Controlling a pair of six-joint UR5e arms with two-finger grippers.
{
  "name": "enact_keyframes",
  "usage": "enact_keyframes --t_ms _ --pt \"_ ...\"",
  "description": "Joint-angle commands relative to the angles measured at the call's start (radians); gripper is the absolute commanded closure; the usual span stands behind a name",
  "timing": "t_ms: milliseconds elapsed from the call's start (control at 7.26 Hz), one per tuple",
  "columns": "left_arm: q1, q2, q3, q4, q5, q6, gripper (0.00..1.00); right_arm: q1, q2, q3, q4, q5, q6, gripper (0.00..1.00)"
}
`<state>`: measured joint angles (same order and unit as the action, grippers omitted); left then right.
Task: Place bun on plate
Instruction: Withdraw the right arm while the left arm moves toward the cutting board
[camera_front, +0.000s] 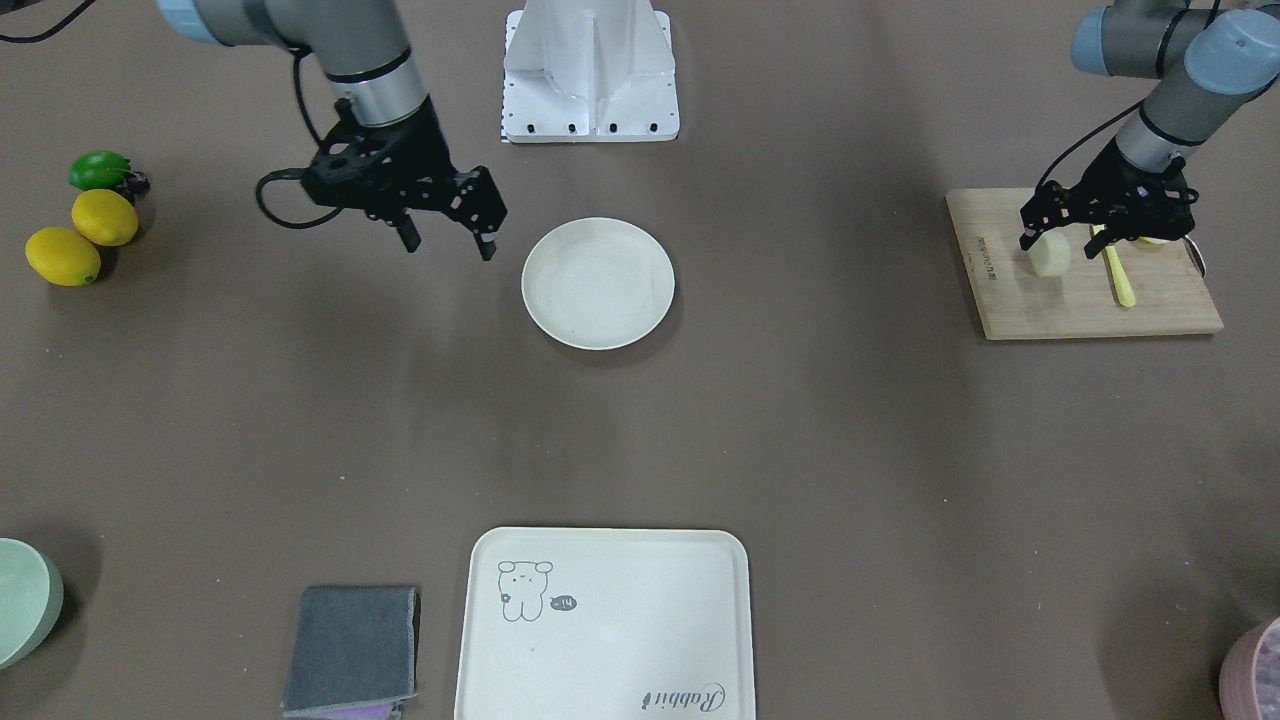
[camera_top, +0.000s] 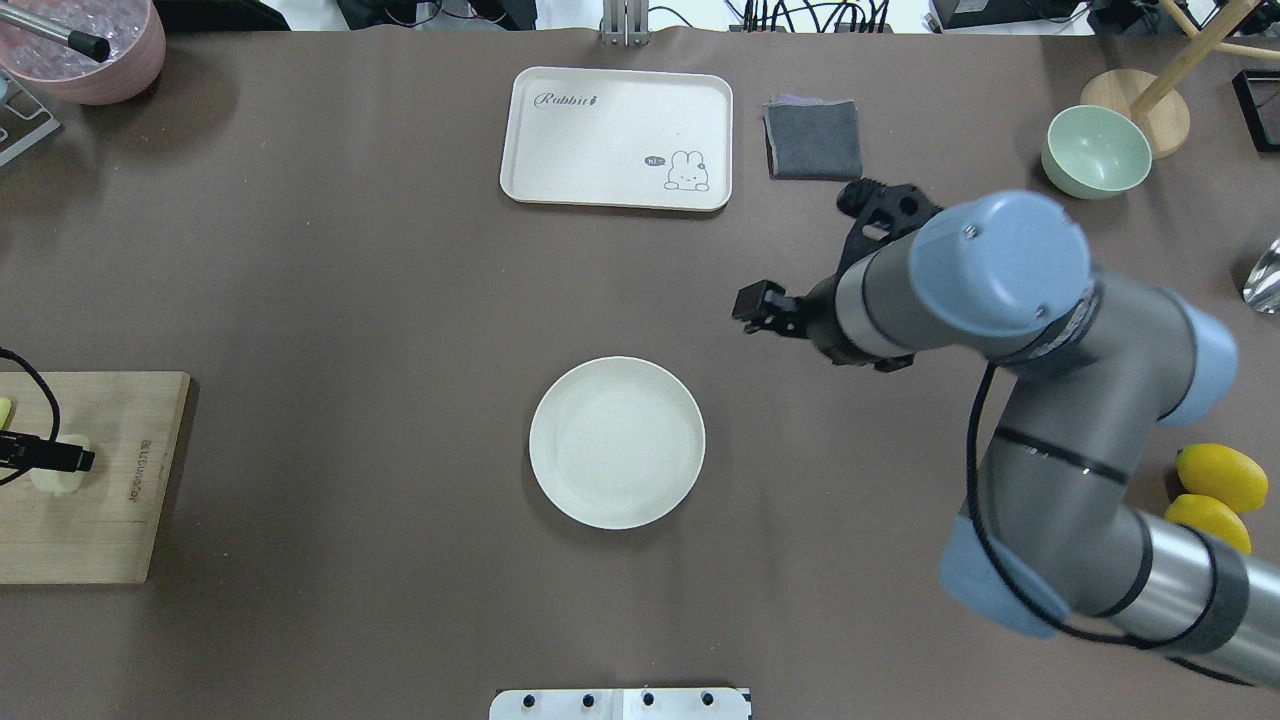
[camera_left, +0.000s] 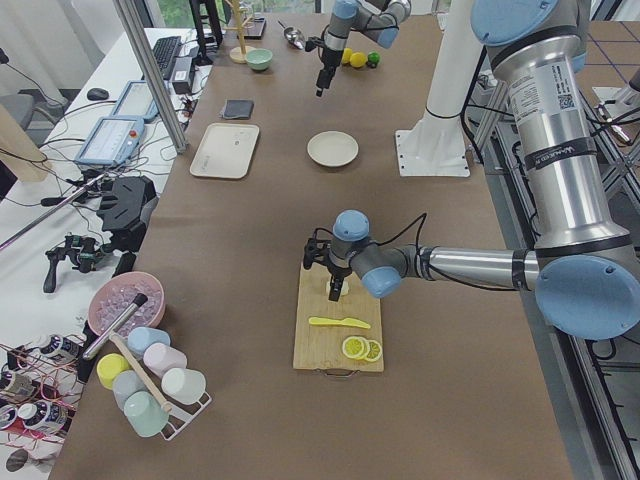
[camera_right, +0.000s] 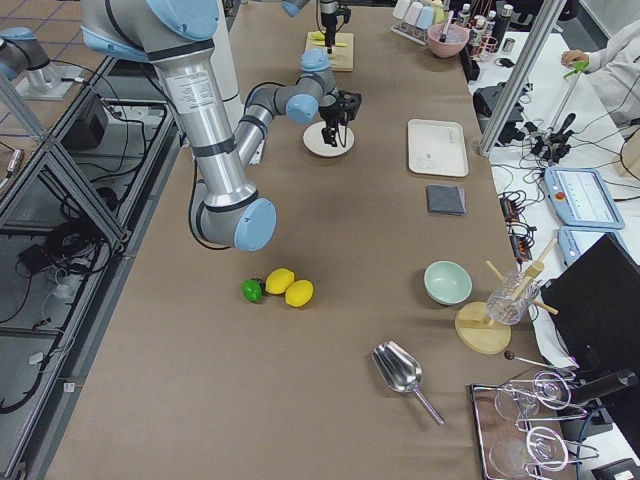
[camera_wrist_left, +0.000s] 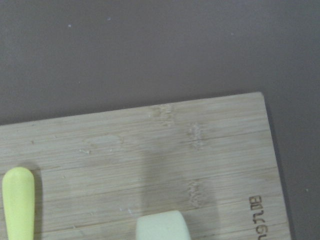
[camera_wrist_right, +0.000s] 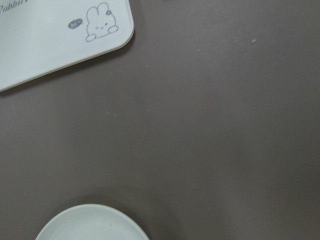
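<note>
Working down from the table (camera_front: 800, 450), we find the wooden board (camera_front: 1060, 310) at the robot's left end and the plate (camera_front: 598, 284) bare at the centre, ready, we judge, to receive the bun (camera_front: 1050, 257). The right gripper (camera_front: 447, 244) hangs beside the plate, spread and empty. The left gripper (camera_front: 1061, 238) is low over the board, jaws apart astride the bun, which sits on the wood and seems not yet clamped.
</note>
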<state>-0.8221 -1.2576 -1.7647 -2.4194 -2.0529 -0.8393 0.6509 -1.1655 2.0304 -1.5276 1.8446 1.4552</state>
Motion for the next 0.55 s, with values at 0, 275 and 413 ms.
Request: enact_keyframes --t_ms 0,275,413 --pt "0.014 0.004 0.013 -0.018 0.025 -0.007 0.37 0.264 -0.093 0.002 -0.016 0.222 -0.281 0.0" --pt "0.014 0.001 0.013 -0.021 0.025 -0.003 0.71 0.41 -0.179 0.001 -0.016 0.295 -0.494 0.0" --pt "0.014 -0.008 0.011 -0.027 0.025 -0.006 0.84 0.485 -0.221 -0.013 -0.017 0.356 -0.604 0.0"
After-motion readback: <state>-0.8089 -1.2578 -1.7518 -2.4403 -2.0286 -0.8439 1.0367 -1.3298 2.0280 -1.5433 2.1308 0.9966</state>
